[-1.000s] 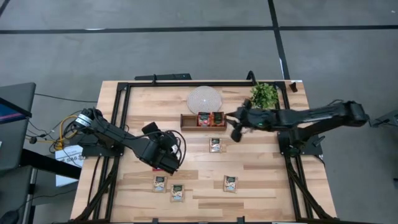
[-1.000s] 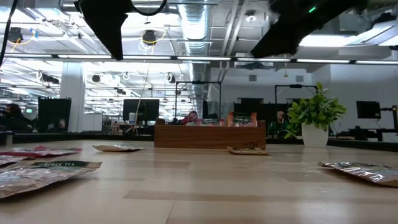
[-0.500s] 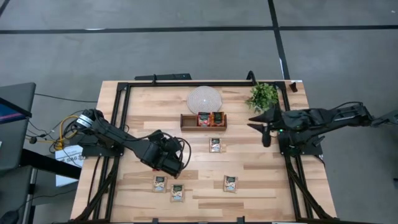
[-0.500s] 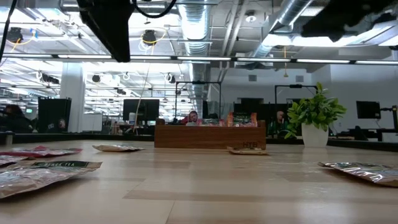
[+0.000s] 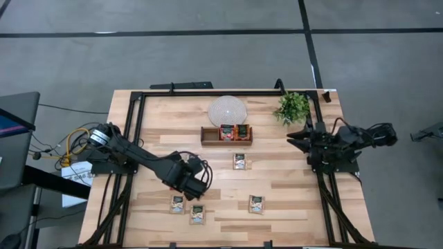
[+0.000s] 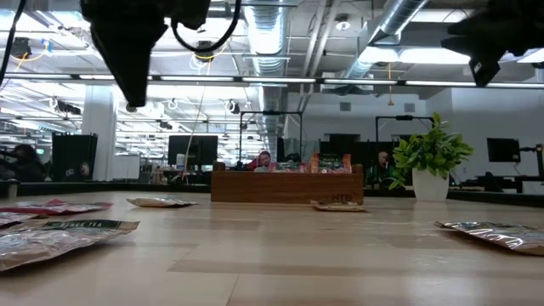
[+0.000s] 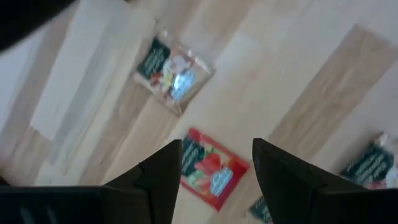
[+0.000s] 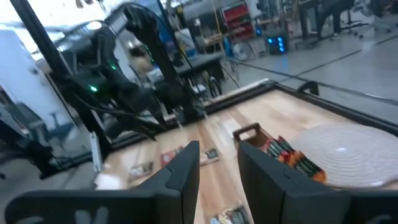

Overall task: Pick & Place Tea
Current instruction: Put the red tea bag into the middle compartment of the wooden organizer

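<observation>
Several red and orange tea sachets (image 5: 234, 132) stand in the brown wooden tray (image 5: 208, 135). Pale tea sachets lie loose on the table (image 5: 239, 161), (image 5: 178, 203), (image 5: 198, 214), (image 5: 257, 203). My left gripper (image 5: 196, 185) hangs open over the front left of the table. In the left wrist view a flat red sachet (image 7: 214, 176) lies on the wood below the gap of the left gripper (image 7: 216, 149), with a pale sachet (image 7: 173, 73) farther off. My right gripper (image 5: 294, 137) is drawn back at the right edge, and in its wrist view the right gripper (image 8: 217, 149) is open and holds nothing.
A round white mat (image 5: 228, 108) lies behind the tray and a small potted plant (image 5: 294, 106) stands at the back right. Black frame rails (image 5: 137, 131) run along the table's sides. In the low view a sachet (image 6: 493, 234) lies near the front right.
The right arm has pulled back from beside the tray to the table's right edge. The left gripper has shifted toward the front, over the loose sachets.
</observation>
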`<control>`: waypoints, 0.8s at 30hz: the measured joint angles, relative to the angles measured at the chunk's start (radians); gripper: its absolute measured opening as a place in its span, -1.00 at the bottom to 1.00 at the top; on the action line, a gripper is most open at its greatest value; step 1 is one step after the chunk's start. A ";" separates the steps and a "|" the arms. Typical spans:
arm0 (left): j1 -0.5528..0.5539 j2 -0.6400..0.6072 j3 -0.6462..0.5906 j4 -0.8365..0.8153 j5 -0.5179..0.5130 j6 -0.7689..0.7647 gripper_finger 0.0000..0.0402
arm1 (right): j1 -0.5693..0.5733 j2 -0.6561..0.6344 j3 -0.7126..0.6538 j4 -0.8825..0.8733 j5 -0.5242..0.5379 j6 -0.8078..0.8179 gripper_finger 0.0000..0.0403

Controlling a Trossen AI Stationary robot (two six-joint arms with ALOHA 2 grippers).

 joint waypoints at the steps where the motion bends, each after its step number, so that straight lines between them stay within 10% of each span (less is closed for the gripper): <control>1: 0.000 0.000 0.000 -0.031 0.023 0.001 -0.05 | 0.004 -0.025 -0.011 -0.001 0.000 0.007 -0.49; 24: 0.053 -0.010 -0.263 0.118 0.321 0.292 -0.17 | 0.092 -0.042 -0.065 0.063 -0.006 0.059 -0.49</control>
